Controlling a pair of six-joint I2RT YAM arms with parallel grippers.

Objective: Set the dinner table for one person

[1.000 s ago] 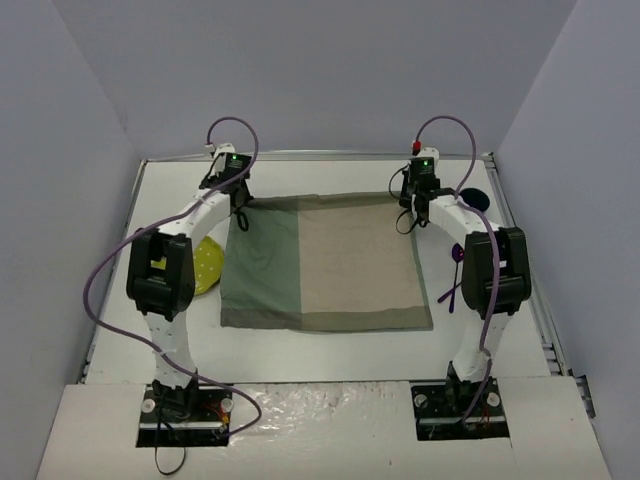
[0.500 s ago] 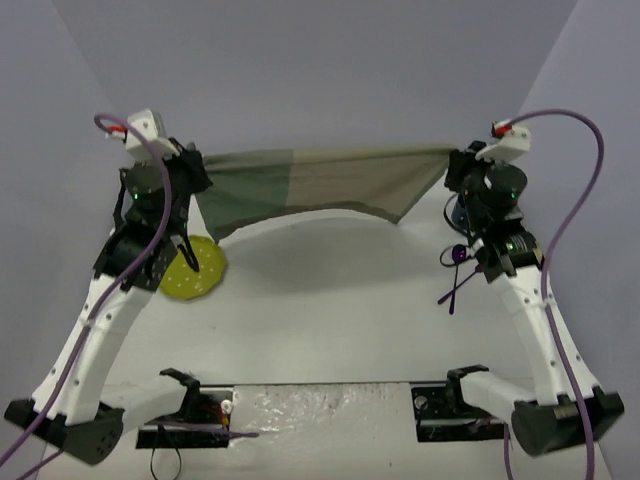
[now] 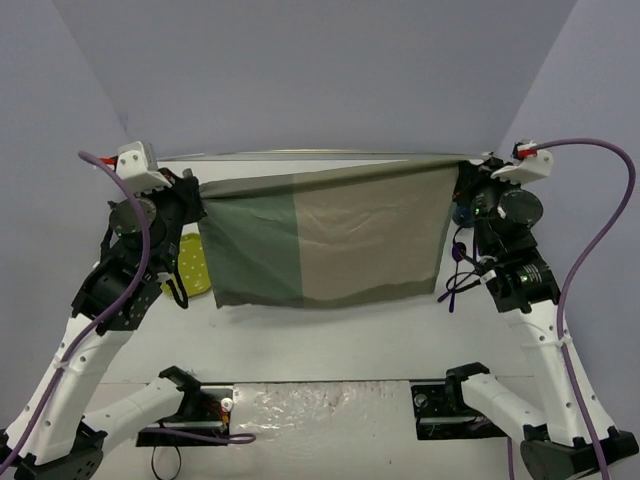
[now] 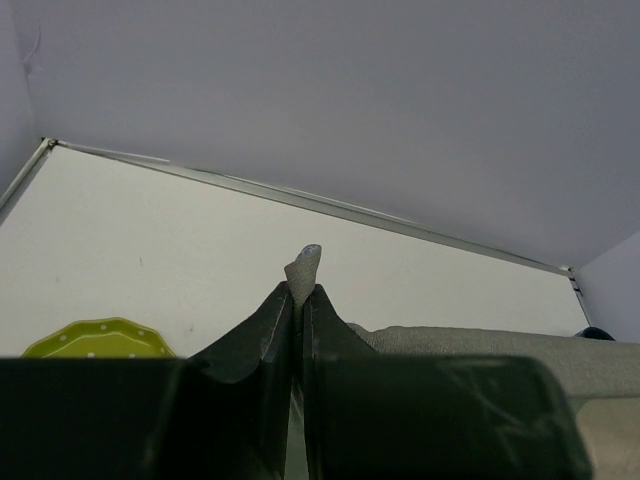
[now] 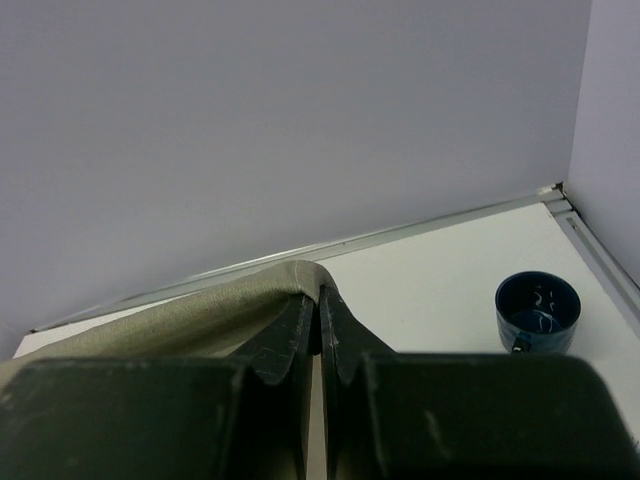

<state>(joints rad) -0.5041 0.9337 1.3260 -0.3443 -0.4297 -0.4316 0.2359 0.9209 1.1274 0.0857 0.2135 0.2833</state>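
The green and beige cloth mat (image 3: 325,238) hangs stretched between my two grippers, lifted above the white dinner table (image 3: 330,340). My left gripper (image 3: 193,190) is shut on the mat's green corner; a cloth tip (image 4: 302,268) sticks up between its fingers in the left wrist view. My right gripper (image 3: 462,175) is shut on the beige corner, whose folded edge (image 5: 290,278) lies over the fingertips in the right wrist view. A yellow-green plate (image 3: 190,265) lies on the table at the left, partly hidden by my left arm.
A dark blue cup (image 5: 538,311) stands near the far right edge rail. A purple utensil (image 3: 455,280) lies on the table at the right, below the mat's edge. Grey walls close in the back and sides.
Both grippers took the mat from lying flat on the table up into the air. It hung between them with its lower part swung back half a second ago; now it hangs stretched and flatter.
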